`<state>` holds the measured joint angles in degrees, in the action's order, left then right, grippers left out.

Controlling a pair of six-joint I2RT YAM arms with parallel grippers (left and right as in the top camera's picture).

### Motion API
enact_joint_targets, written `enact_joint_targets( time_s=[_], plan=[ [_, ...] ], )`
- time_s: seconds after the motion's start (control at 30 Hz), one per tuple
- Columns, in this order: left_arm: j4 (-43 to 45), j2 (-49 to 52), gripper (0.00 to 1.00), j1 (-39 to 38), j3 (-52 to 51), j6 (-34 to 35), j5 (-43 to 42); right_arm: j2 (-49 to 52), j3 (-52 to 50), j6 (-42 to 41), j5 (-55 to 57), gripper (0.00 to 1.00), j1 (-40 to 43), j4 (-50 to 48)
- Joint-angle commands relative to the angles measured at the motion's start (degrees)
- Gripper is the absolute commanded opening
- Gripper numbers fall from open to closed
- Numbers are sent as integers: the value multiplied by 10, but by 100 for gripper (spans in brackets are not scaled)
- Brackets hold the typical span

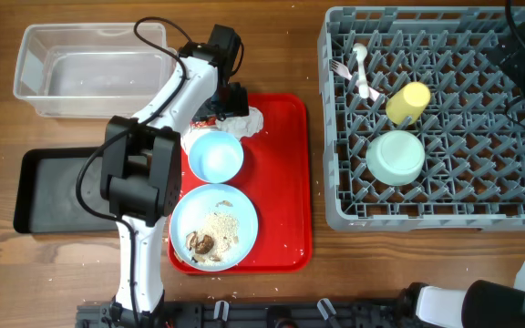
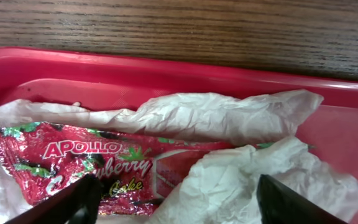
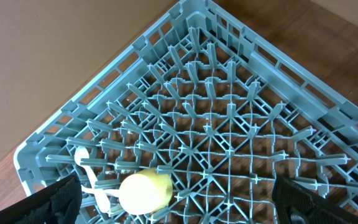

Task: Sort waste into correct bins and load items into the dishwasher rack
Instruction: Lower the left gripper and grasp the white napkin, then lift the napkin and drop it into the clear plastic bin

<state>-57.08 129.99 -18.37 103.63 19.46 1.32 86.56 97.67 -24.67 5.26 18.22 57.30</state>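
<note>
Left wrist view puts the left gripper (image 2: pixel 180 200) low over the wrapper (image 2: pixel 98 165), its two dark fingers (image 2: pixel 67 202) standing well apart with nothing pinched between them: open, straddling the heap. The wrapper lies just ahead of the left finger on the red tray (image 2: pixel 166 65), whose rim runs across beyond the fingertips. The napkin (image 2: pixel 229 118) curls behind the wrapper and bulges up by the right finger, covering the wrapper's end on that side. We judge both to be nearly weightless. The wrapper is thin glossy film, crinkly and slippery, so it may slide out of a shallow pinch. The napkin is soft and crushes easily. We would take the wrapper across its creased middle, toward the left finger, where no napkin covers it; otherwise both may lift together. On the film we read "APOLLO" in white capitals, and below it white script ending in "berry" and the yellow word "Cake"; the first letters are lost in a crease. Over at the rack (image 3: pixel 241 118) the right gripper (image 3: pixel 182 208) hangs with fingers spread wide and empty, the cup (image 3: pixel 145 191) lying well off to its left.
</note>
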Motion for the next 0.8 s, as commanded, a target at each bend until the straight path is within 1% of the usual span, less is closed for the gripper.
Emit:
enact_joint_targets(
  time_s=[0.0,0.13,0.17,0.23,0.3,0.33,0.4,0.43,0.5,0.57,0.77],
  plan=[
    [-6,11,76,-2,3,-11,-9,5,0,-8,12,100,0,-1],
    [-10,11,67,-2,-2,-13,-23,5,0,-8,12,100,0,-1],
    [-11,11,63,-2,-3,-13,-24,5,0,-8,12,100,0,-1],
    [-10,11,58,-2,-6,-13,-24,5,0,-8,12,100,0,-1],
    [-13,11,48,-2,-7,-12,-24,5,0,-8,12,100,0,-1],
    [-12,11,40,-2,-7,-12,-24,5,0,-8,12,100,0,-1],
    [-11,11,30,-2,-7,-12,-24,5,0,-8,12,100,0,-1],
    [-10,10,20,-2,-7,-12,-24,5,0,-8,12,100,0,-1],
    [-11,8,5,-2,-5,-9,-24,5,0,-8,12,100,0,-1],
    [-14,-3,4,-2,-5,-8,-24,5,0,-8,12,100,0,-1],
    [-23,-46,4,-2,-5,-6,-24,5,0,-8,12,100,0,-1]
  ],
)
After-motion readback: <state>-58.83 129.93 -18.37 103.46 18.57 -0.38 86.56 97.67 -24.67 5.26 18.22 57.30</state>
